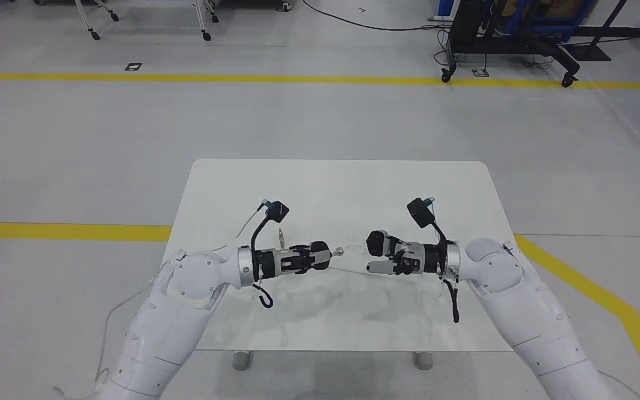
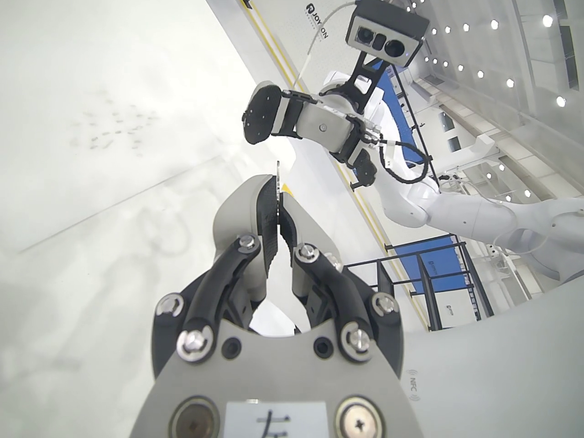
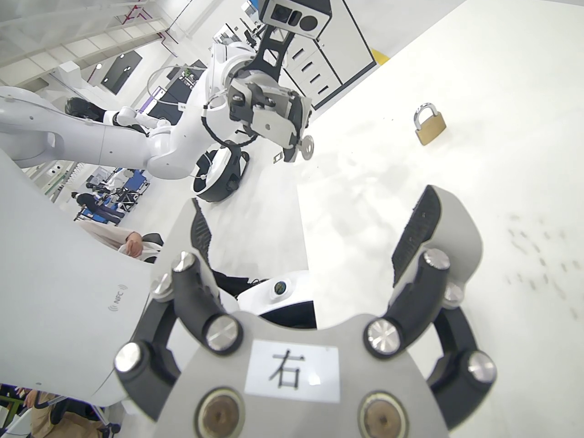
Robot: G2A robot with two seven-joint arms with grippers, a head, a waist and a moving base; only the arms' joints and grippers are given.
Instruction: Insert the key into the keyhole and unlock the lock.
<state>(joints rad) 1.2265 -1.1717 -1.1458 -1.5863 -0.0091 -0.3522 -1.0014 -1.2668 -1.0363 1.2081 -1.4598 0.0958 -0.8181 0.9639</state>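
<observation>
Here, left pincer point(image 2: 279, 200) level over table point(image 1: 300, 190), clamping key point(image 3: 308, 145); right pincer point(image 3: 315, 216) opposite, spread wide

White surface, one padlock on it.

The surface point(image 1: 350, 190) is a plain white rectangle with rounded corners, standing on a grey floor point(image 1: 150, 140) striped with yellow lines. A small brass padlock point(image 3: 429, 124), its silver shackle closed, sits on the top, well away from a patch of small dark marks point(image 3: 538, 252).
</observation>
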